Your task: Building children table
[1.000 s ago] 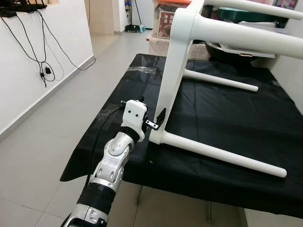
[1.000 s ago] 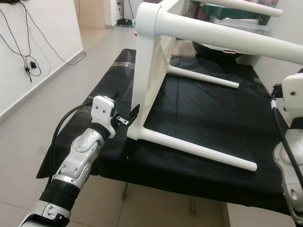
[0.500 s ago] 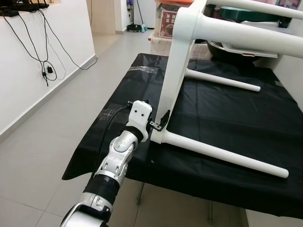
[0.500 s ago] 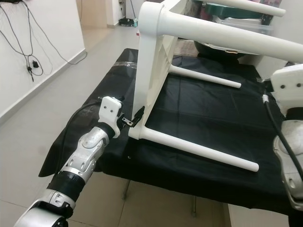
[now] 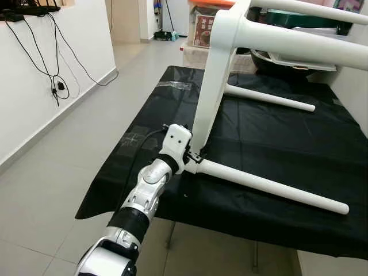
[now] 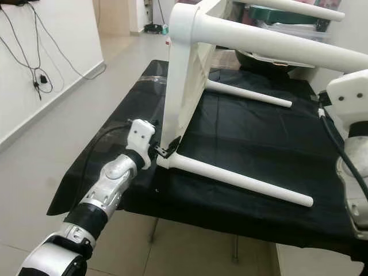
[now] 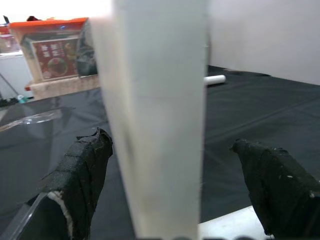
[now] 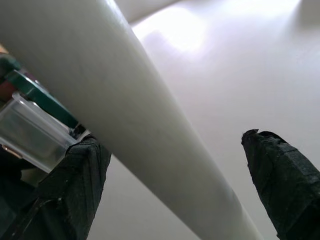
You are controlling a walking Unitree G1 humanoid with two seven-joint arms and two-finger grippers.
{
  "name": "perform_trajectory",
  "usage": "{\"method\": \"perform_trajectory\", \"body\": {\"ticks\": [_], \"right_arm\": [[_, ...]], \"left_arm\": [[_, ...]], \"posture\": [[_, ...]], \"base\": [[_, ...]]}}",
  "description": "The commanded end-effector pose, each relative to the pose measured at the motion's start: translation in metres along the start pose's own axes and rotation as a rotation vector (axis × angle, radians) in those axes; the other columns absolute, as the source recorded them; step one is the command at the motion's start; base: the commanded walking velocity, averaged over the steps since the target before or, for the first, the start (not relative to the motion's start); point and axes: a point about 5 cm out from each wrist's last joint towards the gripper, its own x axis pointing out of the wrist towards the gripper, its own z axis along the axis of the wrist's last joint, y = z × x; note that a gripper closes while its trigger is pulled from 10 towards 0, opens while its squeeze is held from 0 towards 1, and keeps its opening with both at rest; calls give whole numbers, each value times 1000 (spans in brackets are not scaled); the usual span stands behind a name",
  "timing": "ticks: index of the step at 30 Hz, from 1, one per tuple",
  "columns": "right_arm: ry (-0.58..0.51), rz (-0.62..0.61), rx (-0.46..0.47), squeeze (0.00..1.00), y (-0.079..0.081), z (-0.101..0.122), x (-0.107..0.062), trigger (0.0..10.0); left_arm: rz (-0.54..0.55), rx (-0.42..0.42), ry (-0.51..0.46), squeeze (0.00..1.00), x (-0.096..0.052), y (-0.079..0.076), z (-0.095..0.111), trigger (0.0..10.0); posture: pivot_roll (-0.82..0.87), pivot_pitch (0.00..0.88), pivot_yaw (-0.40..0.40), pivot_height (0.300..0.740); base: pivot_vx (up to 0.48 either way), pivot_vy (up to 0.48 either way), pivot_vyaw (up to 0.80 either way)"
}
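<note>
Left arm extended forward, left gripper (image 5: 196, 156) fingers spread apart. Right arm raised at the right side, right gripper (image 8: 175, 190) fingers likewise spread.

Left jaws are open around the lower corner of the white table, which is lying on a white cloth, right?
Not quite: the cloth is black, as the left eye view shows. The left gripper does stand open around the white table at its lower corner.

A white table leg (image 8: 125, 115) runs diagonally between the right hand's (image 8: 175, 185) two spread black fingers (image 8: 75, 185).
</note>
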Motion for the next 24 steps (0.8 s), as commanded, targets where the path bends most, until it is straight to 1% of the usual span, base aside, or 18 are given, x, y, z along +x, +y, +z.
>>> {"method": "perform_trajectory", "body": {"ticks": [1, 6, 9, 11, 16, 22, 23, 24], "right_arm": [[-11, 19, -18, 0, 4, 0, 0, 10000], [-18, 24, -20, 0, 5, 0, 2, 10000], [-23, 28, -18, 0, 6, 0, 2, 10000], [-24, 30, -14, 0, 7, 0, 2, 10000], [-28, 32, -7, 0, 8, 1, 1, 10000], [-42, 45, 6, 0, 12, 3, 0, 9961], [-44, 51, 5, 0, 12, 4, -1, 8941], [-44, 51, 5, 0, 12, 4, -1, 8941]], "left_arm": [[-24, 10, 4, 0, 0, -4, -3, 10000], [15, 25, 20, 0, 0, 1, -5, 10000], [96, 42, 43, 0, 1, 13, -7, 10000], [126, 46, 49, 0, 3, 16, -7, 10000], [124, 47, 52, 0, 5, 16, -7, 10000], [126, 51, 79, 0, 6, 18, -11, 10000], [127, 52, 90, 0, 7, 19, -12, 10000], [127, 52, 90, 0, 7, 19, -12, 10000]], "posture": [[33, 0, -73, 740], [33, 0, -73, 740], [30, 0, -71, 740], [31, 0, -70, 740], [28, 0, -65, 740], [28, 0, -65, 740], [28, 0, -65, 740], [28, 0, -65, 740]], "base": [[0, 0, 0], [0, 0, 0], [0, 0, 0], [0, 0, 0], [0, 0, 0], [0, 0, 0], [0, 0, 0], [0, 0, 0]]}}
